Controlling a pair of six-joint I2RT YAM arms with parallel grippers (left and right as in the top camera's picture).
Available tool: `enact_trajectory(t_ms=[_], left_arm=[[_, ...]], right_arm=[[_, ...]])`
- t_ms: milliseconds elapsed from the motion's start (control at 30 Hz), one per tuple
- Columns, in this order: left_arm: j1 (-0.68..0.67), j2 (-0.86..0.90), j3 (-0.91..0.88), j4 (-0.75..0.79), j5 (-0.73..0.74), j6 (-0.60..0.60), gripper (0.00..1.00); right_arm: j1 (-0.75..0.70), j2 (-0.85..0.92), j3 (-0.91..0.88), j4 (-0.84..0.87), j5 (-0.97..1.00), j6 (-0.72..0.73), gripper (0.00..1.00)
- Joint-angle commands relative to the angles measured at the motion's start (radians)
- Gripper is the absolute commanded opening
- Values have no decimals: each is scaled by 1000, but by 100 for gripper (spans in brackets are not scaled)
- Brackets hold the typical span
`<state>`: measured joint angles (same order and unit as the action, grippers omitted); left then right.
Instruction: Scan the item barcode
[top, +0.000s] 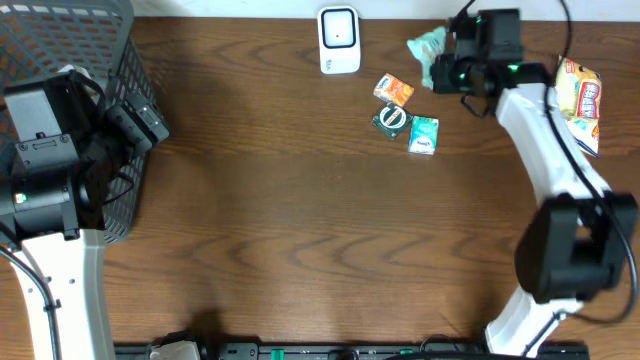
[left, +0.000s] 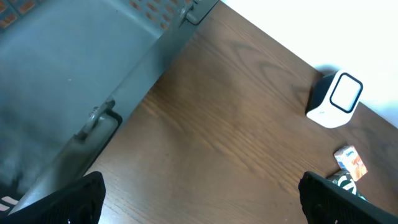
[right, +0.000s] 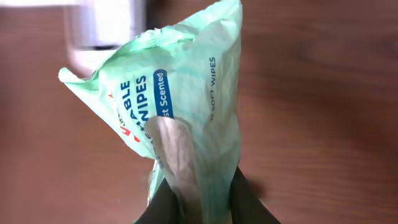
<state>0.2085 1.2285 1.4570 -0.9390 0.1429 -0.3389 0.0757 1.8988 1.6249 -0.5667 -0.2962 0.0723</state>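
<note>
Overhead: left gripper (top: 150, 124) by mesh basket (top: 70, 30)

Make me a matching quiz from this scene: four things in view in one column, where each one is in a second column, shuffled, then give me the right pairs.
Things
1. wipes pack
2. barcode scanner
3. mesh basket
4. orange packet

Places
A. left end of the table
B. clustered with a teal packet
C. pinched in the right gripper
D. top middle of the overhead view

Pairs: 1-C, 2-D, 3-A, 4-B
</note>
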Motion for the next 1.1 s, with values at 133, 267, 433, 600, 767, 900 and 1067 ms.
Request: enact_trajectory(t_ms=[133, 267, 433, 600, 767, 900, 1067], left_arm=[[5, 0, 1, -3, -10, 13, 98], [5, 0, 1, -3, -10, 13, 98], [5, 0, 1, -3, -10, 13, 98], [5, 0, 1, -3, -10, 13, 98], [5, 0, 1, -3, -10, 13, 98], [5, 0, 1, -3, -10, 13, 98], [5, 0, 1, -3, -10, 13, 98]], right_arm=[[96, -17, -8, -171, -361, 16, 1], [166, 2, -59, -208, -361, 16, 1], [247, 3, -226, -142, -361, 35, 1], [292, 3, -376, -29, -250, 180, 1], [299, 3, -423, -12, -76, 290, 36], [298, 0, -404, -19, -80, 290, 50], [300, -45, -345, -58, -114, 290, 46]])
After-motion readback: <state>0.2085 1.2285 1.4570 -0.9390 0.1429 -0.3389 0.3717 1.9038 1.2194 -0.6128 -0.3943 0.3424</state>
